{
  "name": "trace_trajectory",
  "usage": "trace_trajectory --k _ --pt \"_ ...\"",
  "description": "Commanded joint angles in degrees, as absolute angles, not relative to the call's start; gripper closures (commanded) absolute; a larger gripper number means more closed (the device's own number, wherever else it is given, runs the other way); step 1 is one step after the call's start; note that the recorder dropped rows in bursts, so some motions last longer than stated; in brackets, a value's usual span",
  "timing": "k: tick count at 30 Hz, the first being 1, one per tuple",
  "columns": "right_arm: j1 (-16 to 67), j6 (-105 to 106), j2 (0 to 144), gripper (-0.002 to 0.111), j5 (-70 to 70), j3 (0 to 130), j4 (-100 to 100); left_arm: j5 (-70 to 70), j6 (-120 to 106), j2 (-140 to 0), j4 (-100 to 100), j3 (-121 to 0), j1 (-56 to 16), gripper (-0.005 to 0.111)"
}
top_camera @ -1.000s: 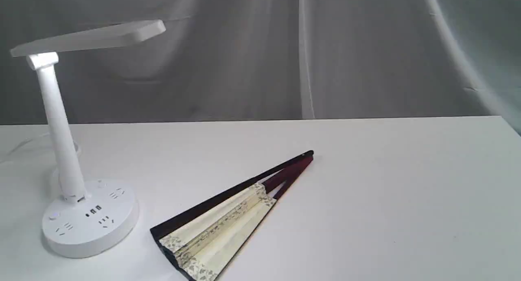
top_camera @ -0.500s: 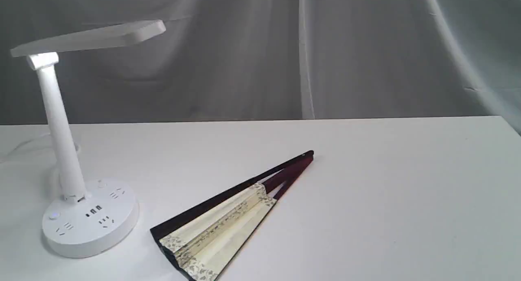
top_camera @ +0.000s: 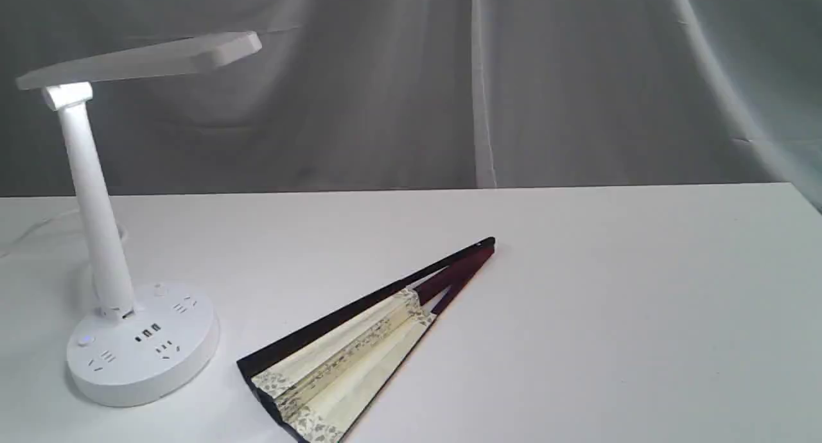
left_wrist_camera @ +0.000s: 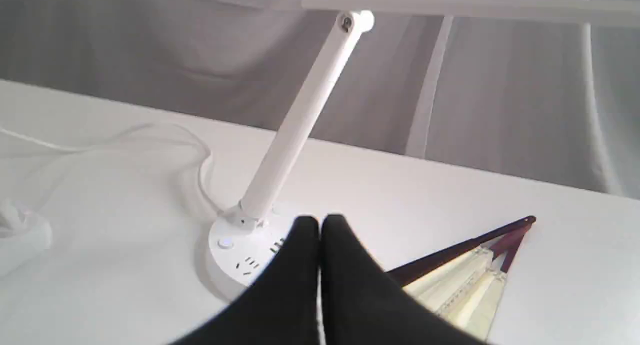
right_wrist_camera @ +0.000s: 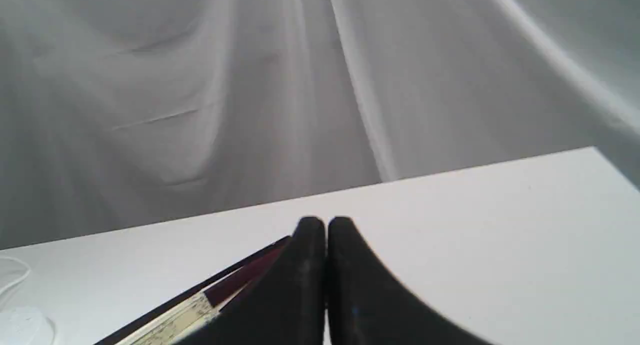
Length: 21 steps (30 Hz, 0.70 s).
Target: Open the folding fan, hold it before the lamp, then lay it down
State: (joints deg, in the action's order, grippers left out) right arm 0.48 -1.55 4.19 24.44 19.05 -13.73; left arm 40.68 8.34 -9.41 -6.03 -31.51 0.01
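The folding fan [top_camera: 347, 350] lies flat on the white table, only slightly spread, its pivot end pointing back right and its cream pleats toward the front. The white lamp [top_camera: 96, 231] stands at the left, its flat head reaching right above the table. Neither arm shows in the exterior view. In the left wrist view my left gripper [left_wrist_camera: 320, 225] is shut and empty, hanging above the table with the lamp [left_wrist_camera: 290, 135] base just beyond it and the fan [left_wrist_camera: 465, 280] off to one side. My right gripper [right_wrist_camera: 325, 225] is shut and empty too, with the fan's [right_wrist_camera: 220, 290] rib end partly hidden behind it.
The lamp's white cable [left_wrist_camera: 125, 140] trails over the table behind the base. A grey-white curtain [top_camera: 475, 83] hangs behind the table's far edge. The table's [top_camera: 642, 314] right corner shows at the far right.
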Motion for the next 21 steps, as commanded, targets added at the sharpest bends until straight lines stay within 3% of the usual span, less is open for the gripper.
trace_trajectory --k 1,21 --pt "0.6 -1.4 8.2 0.108 24.8 19.5 -16.1 41.2 9.0 -14.7 -7.0 -33.3 -0.3 0.107" --pt "0.6 5.1 41.5 0.108 30.3 33.4 -15.7 42.0 -5.2 -38.0 -17.3 -34.3 -0.3 0.107"
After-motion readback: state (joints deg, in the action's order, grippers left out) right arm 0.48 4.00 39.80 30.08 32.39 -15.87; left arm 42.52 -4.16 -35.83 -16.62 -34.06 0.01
